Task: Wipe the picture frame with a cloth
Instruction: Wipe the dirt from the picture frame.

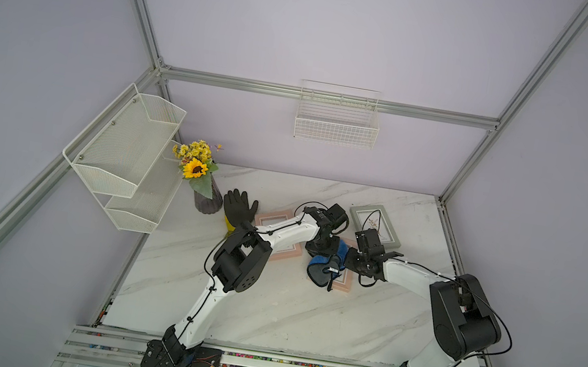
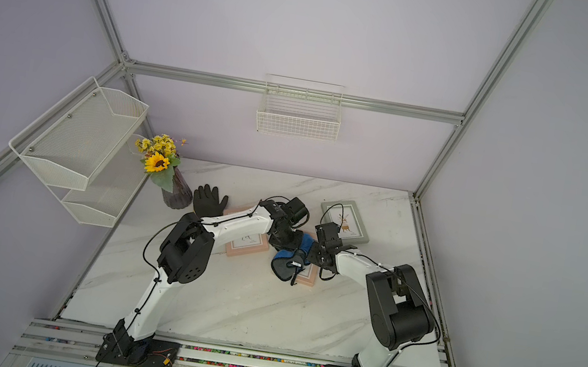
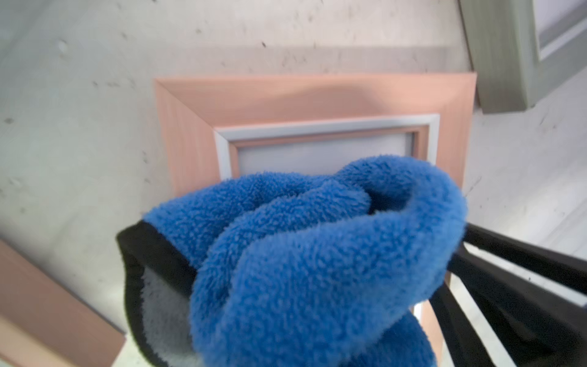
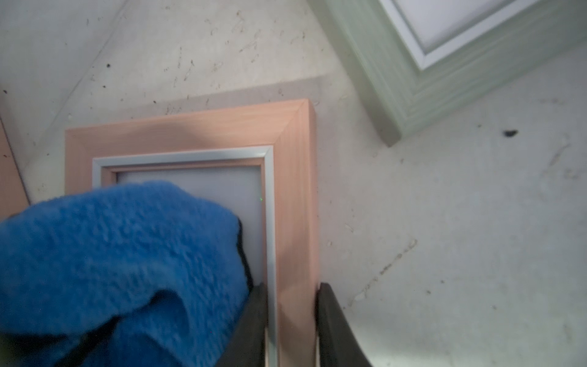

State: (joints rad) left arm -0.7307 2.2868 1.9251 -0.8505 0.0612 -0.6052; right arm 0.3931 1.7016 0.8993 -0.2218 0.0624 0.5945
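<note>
The cloth (image 3: 317, 254) is held bunched in the closed left claw (image 1: 325, 252) and lies over the glass of the pink picture frame (image 4: 190, 127), which lies flat mid-desk (image 1: 264, 307). One side rail of this frame is pinched by the right claw (image 4: 292, 317). A green frame (image 4: 397, 95) lies near its far corner, not touching. A second pink frame (image 2: 246, 245) lies apart beside it. Bare desk is left toward the robot.

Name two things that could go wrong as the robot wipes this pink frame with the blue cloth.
1. The right gripper pinches only one rail of the pink picture frame; a hard wipe might twist it loose.
2. The blue cloth in the left gripper is bunched, so it may wipe only a small patch, and the green picture frame nearby could get nudged.
</note>
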